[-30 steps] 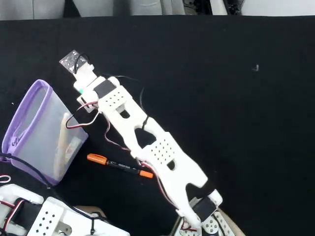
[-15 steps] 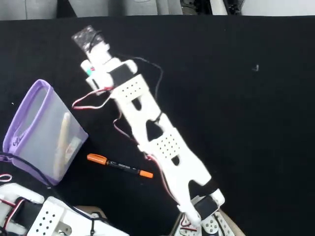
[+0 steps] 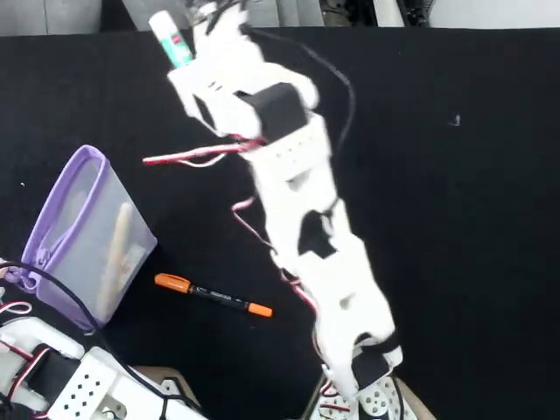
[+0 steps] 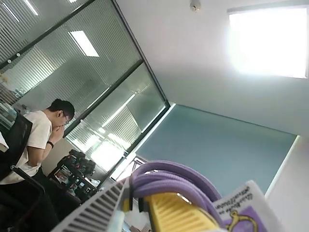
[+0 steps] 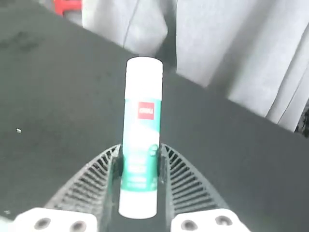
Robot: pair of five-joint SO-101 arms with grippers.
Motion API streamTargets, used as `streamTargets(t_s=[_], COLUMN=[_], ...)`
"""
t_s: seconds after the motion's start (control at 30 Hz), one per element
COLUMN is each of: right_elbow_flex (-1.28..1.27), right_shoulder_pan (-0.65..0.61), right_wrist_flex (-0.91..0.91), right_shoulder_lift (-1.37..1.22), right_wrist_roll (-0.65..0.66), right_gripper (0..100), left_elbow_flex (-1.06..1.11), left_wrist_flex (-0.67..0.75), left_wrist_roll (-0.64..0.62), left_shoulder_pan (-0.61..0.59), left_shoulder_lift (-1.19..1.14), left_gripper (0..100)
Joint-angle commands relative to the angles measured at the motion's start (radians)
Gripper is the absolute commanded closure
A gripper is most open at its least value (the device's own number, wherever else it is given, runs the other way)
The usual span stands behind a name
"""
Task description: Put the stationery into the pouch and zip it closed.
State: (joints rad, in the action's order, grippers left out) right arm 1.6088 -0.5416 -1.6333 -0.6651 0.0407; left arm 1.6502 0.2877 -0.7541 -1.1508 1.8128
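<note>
**Glue stick held high, pouch held open, marker on the desk**

The right gripper (image 5: 139,153) has its fingers closed on a glue stick (image 5: 140,126). They clamp its lower half, and the white cap end sticks out beyond the fingertips. In the high view this arm stretches across the black desk (image 3: 437,219) toward the far edge, with the glue stick raised above it and well apart from the pouch (image 3: 83,232).

The pouch is purple with a clear side. It stands tilted at the near left of the desk with its mouth open. A pale, long item (image 3: 115,254) shows through the clear side. The left gripper (image 4: 135,205) has its fingers gripping the pouch's purple rim, which lies right against a ribbed finger in the left wrist view.

A black marker (image 3: 213,295) with orange ends lies flat on the desk, just beside the pouch and between it and the right arm.
</note>
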Motion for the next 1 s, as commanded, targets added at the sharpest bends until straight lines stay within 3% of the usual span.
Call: streamTargets(t_s=[0.0, 0.4, 0.67, 0.83, 0.97], right_elbow_flex=[0.062, -0.038, -0.530, -0.837, -1.136], right_shoulder_pan=[-0.035, -0.153, -0.292, -0.299, -0.388], right_wrist_flex=[-0.092, -0.140, -0.083, 0.069, 0.265], right_shoulder_lift=[0.203, 0.492, 0.886, 1.004, 1.084], right_wrist_roll=[-0.003, -0.035, -0.063, -0.063, -0.057], right_gripper=[98.7, 98.8, 98.8, 98.8, 98.8], left_elbow_flex=[-0.061, -0.061, -0.061, -0.061, -0.061], left_wrist_flex=[0.009, 0.009, 0.009, 0.009, 0.009], left_wrist_roll=[-0.003, -0.003, -0.003, -0.003, -0.003], left_shoulder_pan=[0.010, 0.010, 0.010, 0.010, 0.010], left_shoulder_lift=[0.008, 0.008, 0.008, 0.008, 0.008], left_gripper=[97, 97, 97, 97, 97])
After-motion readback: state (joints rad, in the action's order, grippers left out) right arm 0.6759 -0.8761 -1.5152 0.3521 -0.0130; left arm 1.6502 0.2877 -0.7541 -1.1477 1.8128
